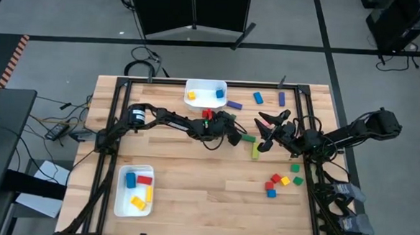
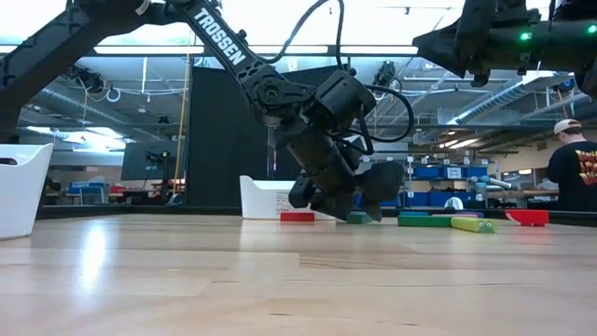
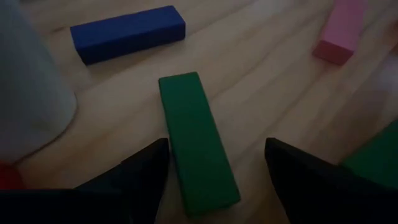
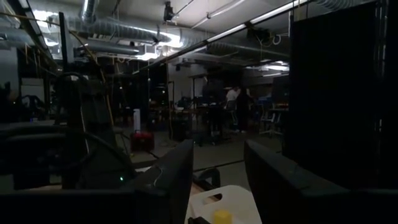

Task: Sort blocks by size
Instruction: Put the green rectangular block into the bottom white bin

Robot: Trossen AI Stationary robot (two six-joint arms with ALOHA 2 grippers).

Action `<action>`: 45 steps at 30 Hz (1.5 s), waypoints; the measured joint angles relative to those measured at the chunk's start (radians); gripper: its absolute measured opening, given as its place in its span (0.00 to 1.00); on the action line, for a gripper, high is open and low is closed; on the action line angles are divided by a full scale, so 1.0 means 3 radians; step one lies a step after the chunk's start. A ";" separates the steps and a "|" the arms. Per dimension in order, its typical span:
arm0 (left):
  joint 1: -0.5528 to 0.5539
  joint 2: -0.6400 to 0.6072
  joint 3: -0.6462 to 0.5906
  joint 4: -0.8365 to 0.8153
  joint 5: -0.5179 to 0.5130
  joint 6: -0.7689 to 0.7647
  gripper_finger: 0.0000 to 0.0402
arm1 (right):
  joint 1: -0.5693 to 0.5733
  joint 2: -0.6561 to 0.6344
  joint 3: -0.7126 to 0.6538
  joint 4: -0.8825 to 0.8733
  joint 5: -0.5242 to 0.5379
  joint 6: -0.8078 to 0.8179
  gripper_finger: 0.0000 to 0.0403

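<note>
A dark green bar (image 3: 196, 143) lies flat on the wooden table. My left gripper (image 3: 214, 146) is open and low over it, one finger on either side of its near end, with a gap showing at one finger. In the high view my left gripper (image 1: 234, 137) is at mid-table and covers this bar. My right gripper (image 1: 268, 131) is open and empty, raised above the table just to the right of it; it looks level toward the far tray (image 4: 224, 208). A blue bar (image 3: 127, 32) and a pink bar (image 3: 341, 31) lie beyond the green one.
A white tray (image 1: 205, 94) at the far edge holds a yellow and a blue cube. A second tray (image 1: 134, 189) at the near left holds several bars. A green bar (image 1: 248, 138) and a yellow-green bar (image 1: 255, 150) lie between the grippers. Several small cubes (image 1: 282, 180) lie at the near right.
</note>
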 joint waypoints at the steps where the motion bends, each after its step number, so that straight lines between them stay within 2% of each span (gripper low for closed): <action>1: 0.0001 0.0014 0.0000 0.0013 -0.0010 0.0005 0.64 | 0.0000 0.0000 0.0000 -0.0001 -0.0001 -0.0003 0.38; 11: 0.0006 0.0023 0.0000 0.0016 -0.0041 0.0059 0.28 | 0.0003 0.0001 0.0000 0.0001 -0.0003 -0.0004 0.39; 22: -0.0081 -0.0014 -0.0007 0.0066 0.0011 0.0246 0.28 | 0.0004 0.0001 0.0000 0.0000 -0.0003 -0.0004 0.37; 28: -0.0255 -0.0280 -0.0013 -0.0092 0.0081 0.0302 0.28 | 0.0024 0.0001 0.0000 0.0010 -0.0002 -0.0004 0.37; 32: -0.0403 -0.0495 -0.0013 -0.0304 -0.0046 0.0317 0.28 | 0.0056 0.0001 0.0000 0.0039 -0.0001 -0.0015 0.37; 39: -0.0729 -0.0918 -0.0011 -0.1100 -0.0068 0.0377 0.28 | 0.0061 0.0001 0.0000 0.0061 -0.0001 -0.0017 0.37; 45: -0.1156 -0.1278 -0.0007 -0.2027 -0.0191 0.0000 0.28 | 0.0062 0.0001 0.0000 0.0061 -0.0001 -0.0019 0.37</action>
